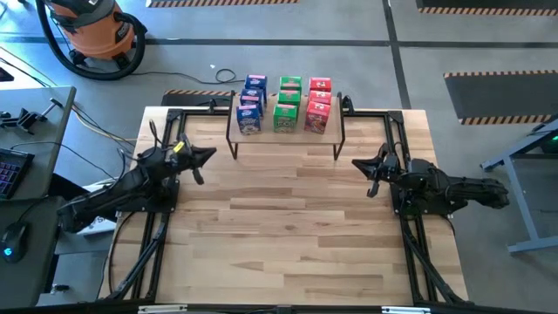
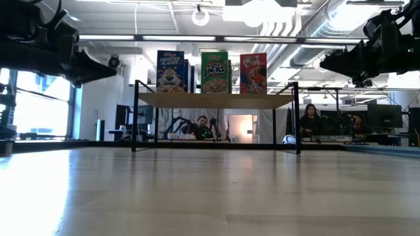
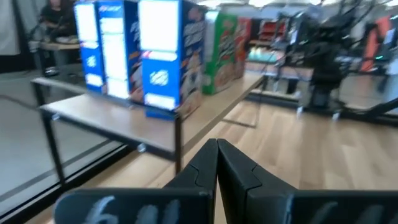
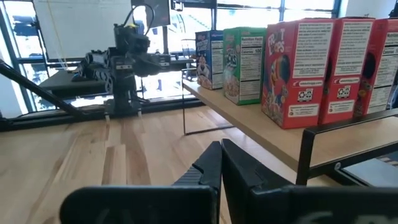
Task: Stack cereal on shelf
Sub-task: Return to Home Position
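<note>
Blue (image 1: 252, 103), green (image 1: 289, 103) and red (image 1: 318, 105) cereal boxes stand upright in three rows on the shelf (image 1: 288, 138), a light-wood board on thin black legs at the table's far middle. The low view shows the front blue (image 2: 170, 71), green (image 2: 214, 72) and red (image 2: 253, 73) boxes. My left gripper (image 1: 212, 154) is shut and pulled back at the table's left, pointing level toward the shelf; its shut fingers show in its wrist view (image 3: 217, 163). My right gripper (image 1: 356, 163) is shut at the table's right, also seen in its wrist view (image 4: 221, 163). Both hold nothing.
Black frame rails (image 1: 148, 253) run along both sides of the table. An orange shop vacuum (image 1: 87, 30) stands on the floor beyond the far left corner. People sit at desks (image 2: 310, 121) in the room behind the table. Bare tabletop (image 1: 288, 235) lies between the arms.
</note>
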You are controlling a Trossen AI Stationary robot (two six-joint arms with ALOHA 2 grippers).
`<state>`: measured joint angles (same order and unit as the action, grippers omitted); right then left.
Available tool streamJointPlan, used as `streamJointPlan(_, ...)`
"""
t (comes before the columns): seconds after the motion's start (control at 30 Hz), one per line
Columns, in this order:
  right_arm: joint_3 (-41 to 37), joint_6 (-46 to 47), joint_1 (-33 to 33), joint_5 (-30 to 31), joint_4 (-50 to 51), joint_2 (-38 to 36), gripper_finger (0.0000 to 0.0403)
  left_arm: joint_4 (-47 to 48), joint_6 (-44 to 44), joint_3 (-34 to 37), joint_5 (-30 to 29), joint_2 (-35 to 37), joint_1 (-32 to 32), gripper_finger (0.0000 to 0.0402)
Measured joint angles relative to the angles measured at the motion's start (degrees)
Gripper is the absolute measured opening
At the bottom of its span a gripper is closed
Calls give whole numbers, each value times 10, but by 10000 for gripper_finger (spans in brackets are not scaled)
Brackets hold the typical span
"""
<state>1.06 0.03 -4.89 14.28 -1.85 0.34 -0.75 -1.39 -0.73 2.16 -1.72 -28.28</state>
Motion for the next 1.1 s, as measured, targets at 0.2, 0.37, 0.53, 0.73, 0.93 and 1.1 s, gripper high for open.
streamJointPlan(0.2,0,0,0,-3,0,0,0,2,1,0,-19,-31,0,1)
streamJointPlan(0.37,0,0,0,-3,1,0,0,3,-23,0,-27,-36,0,1)
streamJointPlan(0.53,0,0,0,-3,1,0,0,1,-19,0,-20,-20,0,1)
streamJointPlan(0.73,0,0,0,-3,1,0,0,-16,-15,0,79,1,16,1)
streamJointPlan(0.93,0,0,0,-4,1,0,0,-25,-20,0,155,15,21,1)
streamJointPlan(1.1,0,0,0,-4,1,0,0,-26,-24,0,162,15,21,1)
